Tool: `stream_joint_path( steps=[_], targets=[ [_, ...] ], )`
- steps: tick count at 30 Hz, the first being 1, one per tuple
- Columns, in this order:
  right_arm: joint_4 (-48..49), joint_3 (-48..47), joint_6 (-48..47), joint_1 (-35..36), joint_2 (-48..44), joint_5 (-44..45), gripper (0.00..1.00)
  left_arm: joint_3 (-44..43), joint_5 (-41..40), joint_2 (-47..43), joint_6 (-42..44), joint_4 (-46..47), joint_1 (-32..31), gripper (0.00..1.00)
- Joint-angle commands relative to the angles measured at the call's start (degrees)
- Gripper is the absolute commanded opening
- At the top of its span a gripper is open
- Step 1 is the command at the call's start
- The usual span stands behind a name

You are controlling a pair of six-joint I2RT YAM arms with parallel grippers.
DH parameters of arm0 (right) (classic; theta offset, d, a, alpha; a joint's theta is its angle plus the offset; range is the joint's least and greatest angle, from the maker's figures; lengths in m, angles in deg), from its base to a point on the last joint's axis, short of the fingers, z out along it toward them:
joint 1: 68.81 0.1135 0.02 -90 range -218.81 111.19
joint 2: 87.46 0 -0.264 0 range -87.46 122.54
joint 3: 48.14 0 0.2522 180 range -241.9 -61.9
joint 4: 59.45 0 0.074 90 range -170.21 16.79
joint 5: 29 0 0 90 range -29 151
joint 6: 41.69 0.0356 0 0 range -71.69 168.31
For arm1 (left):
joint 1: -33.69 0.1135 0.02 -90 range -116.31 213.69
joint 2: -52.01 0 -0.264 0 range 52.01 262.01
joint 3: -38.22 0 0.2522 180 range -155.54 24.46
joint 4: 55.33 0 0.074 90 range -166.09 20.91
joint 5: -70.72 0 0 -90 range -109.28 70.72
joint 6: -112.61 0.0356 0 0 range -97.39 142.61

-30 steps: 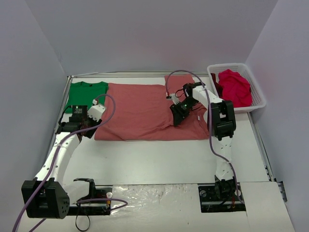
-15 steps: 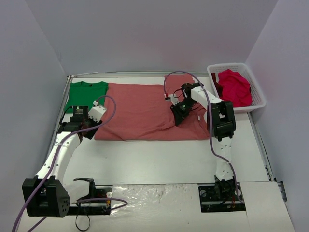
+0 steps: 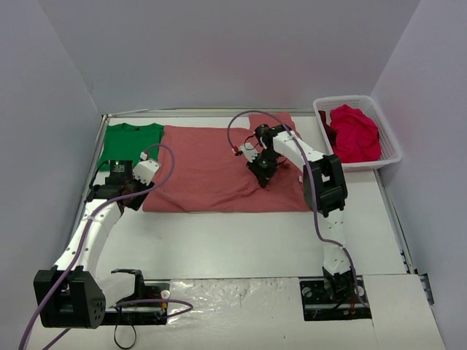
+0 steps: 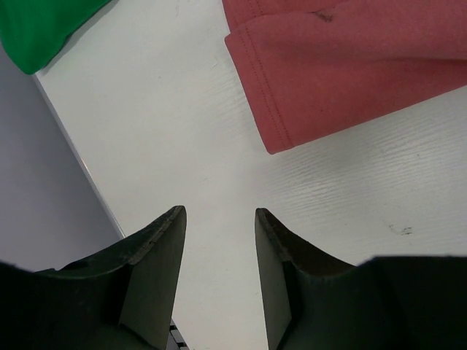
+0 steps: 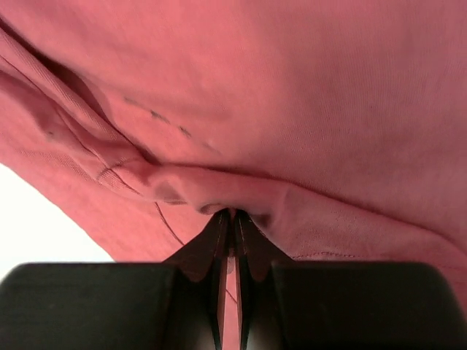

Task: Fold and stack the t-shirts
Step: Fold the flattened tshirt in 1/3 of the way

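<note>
**Operator:** What have I got on the right?

**Coach:** Your right gripper (image 5: 230,214) is clamped tight on a ridge of the pink tee (image 3: 204,164), on its right side toward the sleeve. The tee lies spread flat mid-table. The green tee (image 3: 130,138) is just beside it at far left, and the red tees (image 3: 355,131) are heaped in the basket (image 3: 390,149) at far right.

**Operator:** And the left?

**Coach:** Your left gripper (image 4: 219,212) hangs with its jaws apart over bare table (image 4: 182,131). It is near the pink tee's near-left corner and touches nothing.

**Operator:** So how do I make this fold well?

**Coach:** The pinch looks thin to me, and I cannot tell how many layers it holds. Lift slowly and watch for slip. Carry the cloth low and straight across toward the left, so the crease runs square to the tee's edges. If the body drags along, pin that near corner with your left gripper before you pull further. Lay the edge down before you let go, or it may bunch.
</note>
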Motion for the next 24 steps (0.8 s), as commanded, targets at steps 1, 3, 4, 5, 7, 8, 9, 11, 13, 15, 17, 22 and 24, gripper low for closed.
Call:
stream_joint_path(
  steps=[1,3,4,5,7,8,9,11,13,15,17,22,24],
  targets=[
    [-2.28,-3.64,-0.31,1.97,-2.47,5.64,0.01,0.05,0.18,-0.13,-0.07,0.14,0.53,0.42],
    [-2.99,-4.78,-0.48,3.03,-2.38,7.05,0.01,0.05,0.18,0.04,0.02,0.14,0.53,0.42],
    [-3.16,-5.05,-0.66,3.29,-2.29,7.49,0.02,0.14,0.18,0.13,0.02,0.14,0.62,0.42],
    [-3.34,-5.31,-0.75,3.73,-2.2,8.1,0.02,0.14,0.26,0.22,0.02,0.14,0.53,0.42],
    [-3.69,-5.93,-0.92,4.09,-1.94,9.33,0.03,0.05,0.44,0.31,-0.07,-0.03,0.62,0.42],
    [-3.69,-6.11,-1.01,4.26,-1.85,9.86,0.04,0.05,0.44,0.31,0.02,0.05,0.62,0.41],
    [-3.69,-6.37,-1.1,4.52,-1.5,10.3,0.04,0.05,0.61,0.31,0.02,-0.03,0.53,0.42],
    [-3.78,-7.33,-1.1,4.61,-1.06,11.79,0.04,0.14,0.62,0.31,0.11,-0.03,0.62,0.42],
    [-3.87,-7.95,-1.36,4.7,-0.36,13.11,0.05,0.14,0.7,0.57,0.11,-0.12,0.53,0.42],
    [-3.87,-9.44,-1.54,4.79,0.52,13.82,0.05,0.14,0.7,0.75,0.11,-0.21,0.53,0.42],
    [-3.95,-11.02,-1.8,4.79,1.14,14.69,0.05,0.06,0.7,0.92,0.11,-0.21,0.62,0.42],
    [-4.74,-14.45,-2.94,5.14,3.69,15.58,0.11,0.05,0.88,1.45,0.11,-0.39,0.62,0.41],
    [-4.83,-15.59,-3.82,5.67,4.65,15.93,0.26,0.23,0.88,1.62,0.2,-0.39,0.71,0.42]
  ],
)
